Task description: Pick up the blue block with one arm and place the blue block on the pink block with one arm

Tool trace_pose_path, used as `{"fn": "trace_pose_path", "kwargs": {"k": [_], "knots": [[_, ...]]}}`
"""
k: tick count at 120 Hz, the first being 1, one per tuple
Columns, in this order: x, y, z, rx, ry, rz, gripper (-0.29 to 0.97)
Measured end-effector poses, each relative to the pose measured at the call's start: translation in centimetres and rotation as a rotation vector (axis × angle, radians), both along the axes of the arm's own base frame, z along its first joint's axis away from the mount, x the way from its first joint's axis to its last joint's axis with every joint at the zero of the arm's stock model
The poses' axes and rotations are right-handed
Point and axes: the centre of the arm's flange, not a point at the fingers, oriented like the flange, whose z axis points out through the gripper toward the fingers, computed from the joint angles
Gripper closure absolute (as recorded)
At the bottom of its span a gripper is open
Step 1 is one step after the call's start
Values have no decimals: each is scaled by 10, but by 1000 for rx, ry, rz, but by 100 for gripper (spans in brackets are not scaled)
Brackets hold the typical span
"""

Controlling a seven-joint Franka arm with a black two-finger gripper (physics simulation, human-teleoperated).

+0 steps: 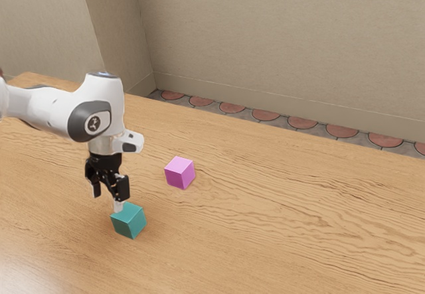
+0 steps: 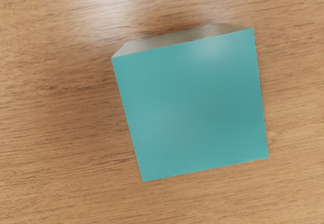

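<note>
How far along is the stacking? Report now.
Nothing is done yet. In hand: the gripper, open, hangs just above the blue block, which sits on the table. Left: grasp, lift, and place it on the pink block, standing apart.

Two blocks are sitting apart on the desk [image 1: 279,227].
The closer block [image 1: 129,221] [image 2: 192,113] is lying directly beneath the end effector [image 1: 113,201]; the farther block [image 1: 180,172] is resting off to the exterior view's right of the end effector and farther back.

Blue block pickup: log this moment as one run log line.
stage: pre-grasp | gripper: low over blue block | blue block: on table, unlifted | pink block: apart, nothing on top
</note>
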Motion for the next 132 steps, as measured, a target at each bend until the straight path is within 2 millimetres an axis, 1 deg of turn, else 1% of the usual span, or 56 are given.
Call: {"fn": "trace_pose_path", "kwargs": {"k": [11, 25, 33, 58, 70, 85, 99, 115, 132], "knots": [[3, -2, -12, -12, -1, 14, 0], [5, 12, -26, -25, 0, 63, 0], [7, 15, -28, -26, -11, 79, 0], [14, 5, -27, -22, -46, 86, 0], [16, 3, -35, -31, -44, 96, 0], [19, -4, -43, -38, -42, 94, 0], [20, -5, -54, -47, -33, 105, 0], [21, -10, -61, -52, -30, 107, 0], [21, -11, -68, -56, -28, 116, 0]]}}
